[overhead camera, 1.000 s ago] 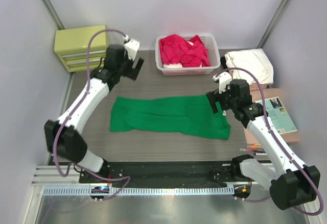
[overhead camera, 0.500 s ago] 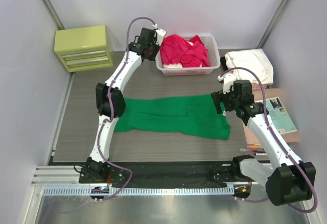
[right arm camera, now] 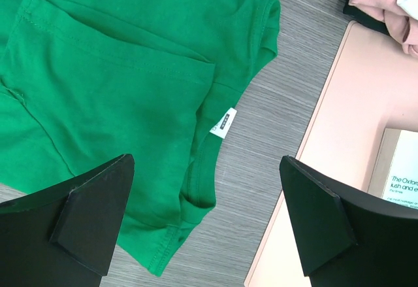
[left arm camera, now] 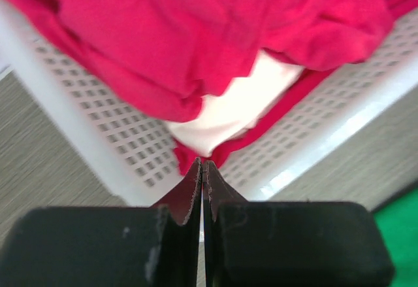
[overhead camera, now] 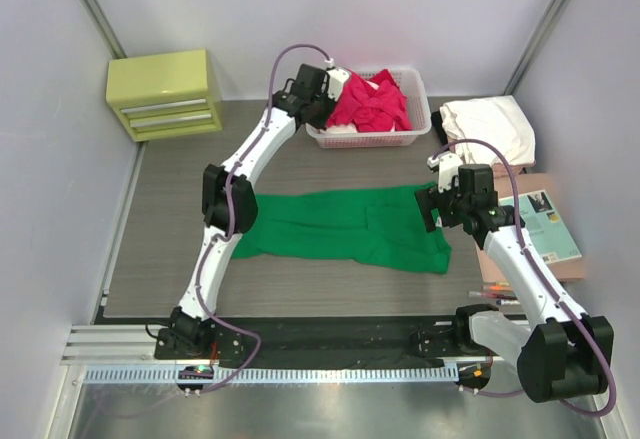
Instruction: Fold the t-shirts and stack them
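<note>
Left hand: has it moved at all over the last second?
Yes. The left hand has swung right, away from the yellow-green drawer box, to the left end of the white basket of red shirts.

Left arm [overhead camera: 250,154] extended to far centre, left tool [left arm camera: 201,164] pinched together (tips touching), right arm [overhead camera: 520,254] bent at right, right tool [right arm camera: 206,176] spread wide, facing down.

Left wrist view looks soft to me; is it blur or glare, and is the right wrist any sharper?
Left wrist view: red t-shirt and basket slightly soft, the rim glaring white, the shut left hand a dark mass up close. Right wrist view: sharp, stitching and neck label on the green t-shirt crisp. Top external view: even light, faint shadows.
</note>
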`<act>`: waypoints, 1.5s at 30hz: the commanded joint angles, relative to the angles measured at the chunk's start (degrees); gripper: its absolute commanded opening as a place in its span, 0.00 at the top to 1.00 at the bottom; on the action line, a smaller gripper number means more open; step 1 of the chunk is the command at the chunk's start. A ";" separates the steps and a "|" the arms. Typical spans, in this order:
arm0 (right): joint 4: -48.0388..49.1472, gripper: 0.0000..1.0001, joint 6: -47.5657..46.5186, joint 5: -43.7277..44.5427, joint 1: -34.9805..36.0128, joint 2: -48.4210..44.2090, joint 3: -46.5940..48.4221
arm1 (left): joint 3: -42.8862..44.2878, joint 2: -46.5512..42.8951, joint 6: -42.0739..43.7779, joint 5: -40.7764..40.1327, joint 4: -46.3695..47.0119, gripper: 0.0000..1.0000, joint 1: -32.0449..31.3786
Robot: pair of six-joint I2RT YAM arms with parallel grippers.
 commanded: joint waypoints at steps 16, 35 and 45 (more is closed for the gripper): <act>-0.60 0.00 -0.14 -3.32 -0.51 -6.98 -1.32 | -13.03 -0.50 -12.73 2.12 5.12 1.00 6.32; -1.48 0.00 -0.06 -5.43 -0.77 -10.50 -1.67 | -62.78 -38.28 -10.45 -2.01 24.38 1.00 9.75; -1.74 0.00 0.21 -5.96 -0.68 -11.12 -1.50 | -63.85 -38.66 -8.26 -2.54 22.28 1.00 17.22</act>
